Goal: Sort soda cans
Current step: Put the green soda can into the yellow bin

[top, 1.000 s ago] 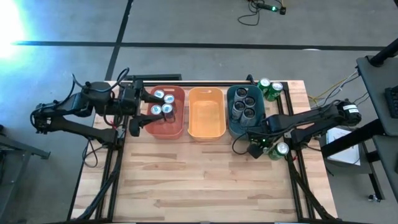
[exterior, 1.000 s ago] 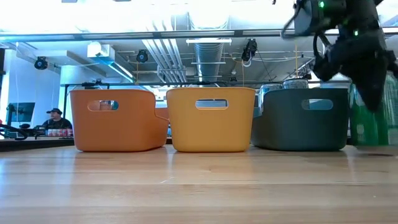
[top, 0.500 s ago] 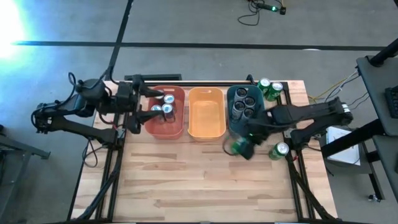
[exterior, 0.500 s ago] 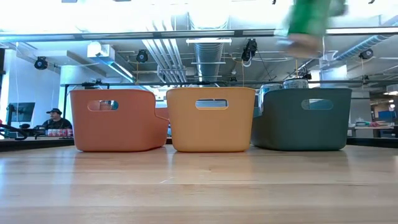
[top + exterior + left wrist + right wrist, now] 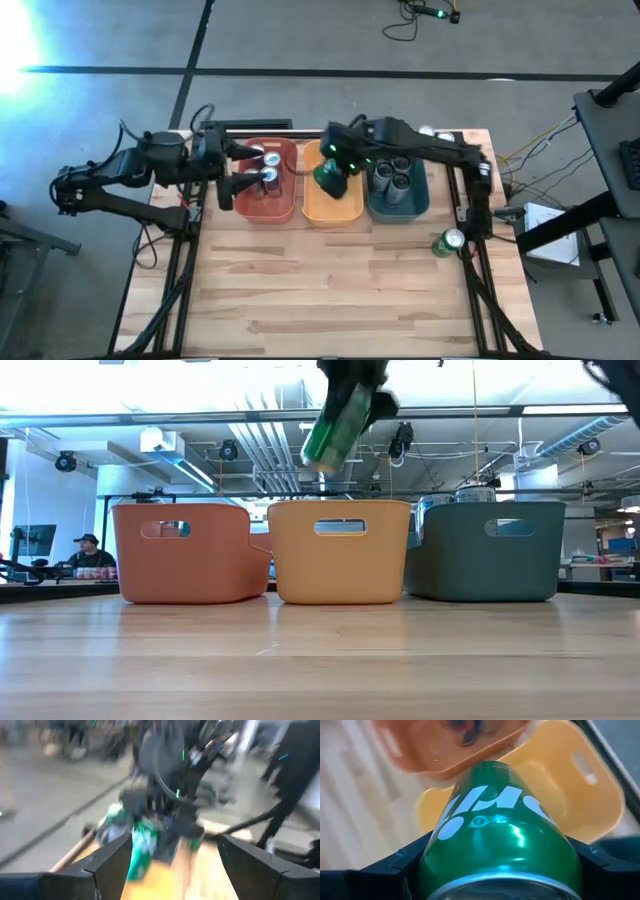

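**One green can up in the air, ready to drop**

One shiny green metal soda can (image 5: pixel 329 179) is held tight in the right hand (image 5: pixel 333 176). It hangs, tipped to one side, over the orange plastic bin (image 5: pixel 333 210) in the middle of the wooden surface (image 5: pixel 320 290). That bin looks empty, so I think it is for the green cans. The can is kept high so it can get over the bin's wall.

The red plastic bin (image 5: pixel 268 207), at 9 o'clock from the orange one, has blue-and-silver cans (image 5: pixel 262 177) in it. The left hand (image 5: pixel 240 168) waits over that bin; it is open wide.

The teal plastic bin (image 5: pixel 398 205), at 3 o'clock, has dark grey cans (image 5: pixel 390 176) standing up inside. Each colour gets its own bin.

One more green can (image 5: pixel 448 242) stands on the surface at about 4 o'clock from the teal bin. It still needs sorting.
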